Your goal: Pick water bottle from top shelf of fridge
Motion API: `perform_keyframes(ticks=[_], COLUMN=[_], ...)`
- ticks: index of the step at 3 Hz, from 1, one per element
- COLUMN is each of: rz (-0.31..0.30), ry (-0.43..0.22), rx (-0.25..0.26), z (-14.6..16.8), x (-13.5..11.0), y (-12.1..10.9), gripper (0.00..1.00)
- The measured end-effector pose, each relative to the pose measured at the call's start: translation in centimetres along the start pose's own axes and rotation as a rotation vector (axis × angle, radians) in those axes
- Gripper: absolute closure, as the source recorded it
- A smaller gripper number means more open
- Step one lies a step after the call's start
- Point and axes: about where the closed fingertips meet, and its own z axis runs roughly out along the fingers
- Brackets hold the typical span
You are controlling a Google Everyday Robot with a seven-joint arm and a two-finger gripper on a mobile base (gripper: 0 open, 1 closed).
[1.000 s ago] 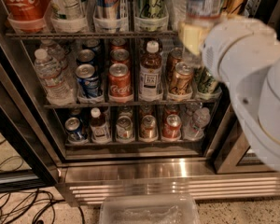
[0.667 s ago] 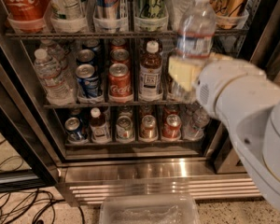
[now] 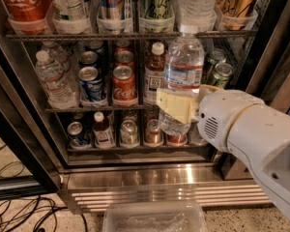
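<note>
Camera view: grips the water bottle [image 3: 183, 64] low on its ribbed body, with the gripper [image 3: 174, 111] clamped on it and a cream finger [image 3: 178, 103] laid across its front, right of centre before the open fridge [image 3: 150, 177]. Holds it upright in front of the middle rack, white cap just under the front edge of the top shelf [image 3: 87, 35] (clear bins of tall cans and bottles line that edge), beside a brown-liquid bottle [image 3: 154, 74]. Takes in also a red Coca-Cola container [image 3: 21, 4] at the top shelf's left corner and a clear tub [image 3: 154, 219] on the floor below.
</note>
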Motion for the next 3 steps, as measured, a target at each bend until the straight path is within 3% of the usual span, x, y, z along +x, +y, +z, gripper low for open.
perform_keyframes(ticks=[1, 2, 3], rz=[-0.015, -0.021, -0.021], ry=[-0.012, -0.003, -0.003], rx=[-0.170, -0.250, -0.250], z=[-0.6, -1.0, -1.0], x=[-0.5, -0.4, -0.4], y=[2.9, 5.2, 5.2], gripper=[1.00, 1.00, 1.00])
